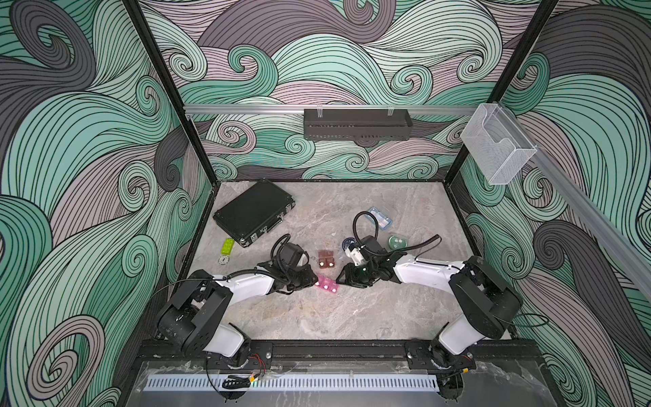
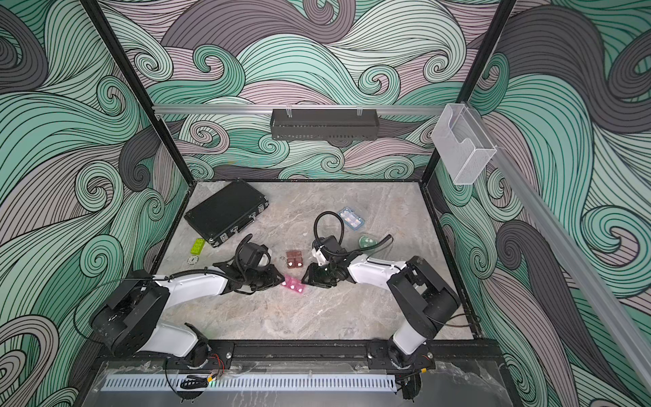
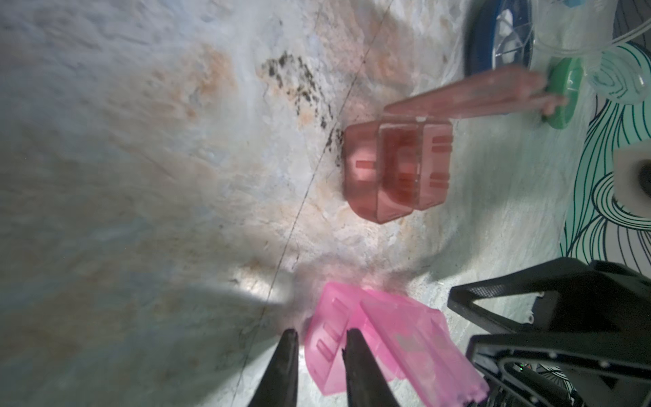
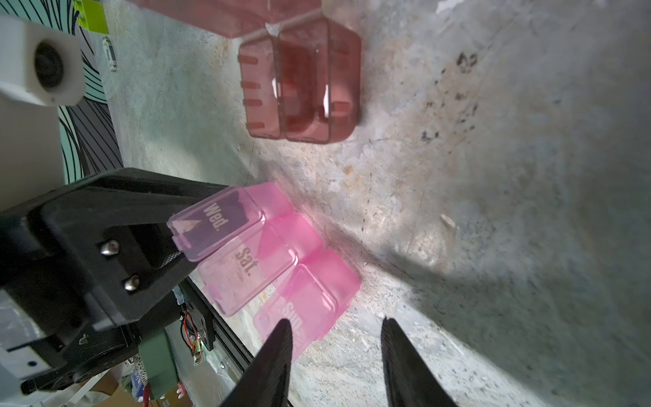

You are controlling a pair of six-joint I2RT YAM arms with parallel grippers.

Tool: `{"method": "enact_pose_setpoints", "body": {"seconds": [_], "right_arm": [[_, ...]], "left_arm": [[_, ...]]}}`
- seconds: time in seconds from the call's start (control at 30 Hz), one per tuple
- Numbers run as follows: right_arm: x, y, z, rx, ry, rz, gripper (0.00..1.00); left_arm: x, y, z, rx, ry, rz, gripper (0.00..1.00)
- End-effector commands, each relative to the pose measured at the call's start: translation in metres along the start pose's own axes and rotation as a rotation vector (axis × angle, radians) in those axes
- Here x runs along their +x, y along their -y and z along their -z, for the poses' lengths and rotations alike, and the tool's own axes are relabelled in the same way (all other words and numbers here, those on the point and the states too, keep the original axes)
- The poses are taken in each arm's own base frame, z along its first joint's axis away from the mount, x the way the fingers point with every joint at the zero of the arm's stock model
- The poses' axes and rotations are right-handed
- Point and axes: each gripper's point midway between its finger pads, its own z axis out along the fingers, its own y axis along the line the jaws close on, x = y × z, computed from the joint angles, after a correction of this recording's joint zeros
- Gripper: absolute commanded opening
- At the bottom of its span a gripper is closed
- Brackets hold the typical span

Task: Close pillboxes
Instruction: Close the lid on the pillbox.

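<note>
Right gripper (image 4: 335, 321), fingers apart, sits at one end of the pink pillbox (image 4: 303, 239). Left gripper (image 3: 321, 332) straddles the other end; I cannot tell whether it clamps.

Pink pillbox (image 4: 274, 260) (lids open); brown pillbox (image 4: 303, 84) beyond

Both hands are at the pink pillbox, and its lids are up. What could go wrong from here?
The right hand, open at one end of the pink pillbox, may shove it instead of folding down its raised lids. The left hand sits very close at the opposite end, so the two hands might collide.
</note>
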Motion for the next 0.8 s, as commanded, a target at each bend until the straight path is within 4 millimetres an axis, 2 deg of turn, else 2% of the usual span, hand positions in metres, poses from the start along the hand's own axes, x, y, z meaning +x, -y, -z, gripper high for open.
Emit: {"method": "enact_pose_setpoints", "body": {"seconds": [0.0,0.4,0.77], "right_arm": [[0.001,0.000,-0.003,0.012,-0.008,0.007,0.44],[0.004,-0.003,-0.007,0.008,-0.027,0.016,0.44],[0.007,0.000,-0.021,0.020,-0.053,0.017,0.44]], "left_arm": [[-0.006,0.008,-0.001,0.000,0.006,-0.026,0.24],[-0.004,0.011,-0.004,-0.014,-0.010,-0.030,0.19],[-0.003,0.012,-0.006,-0.026,-0.021,-0.032,0.16]]}}
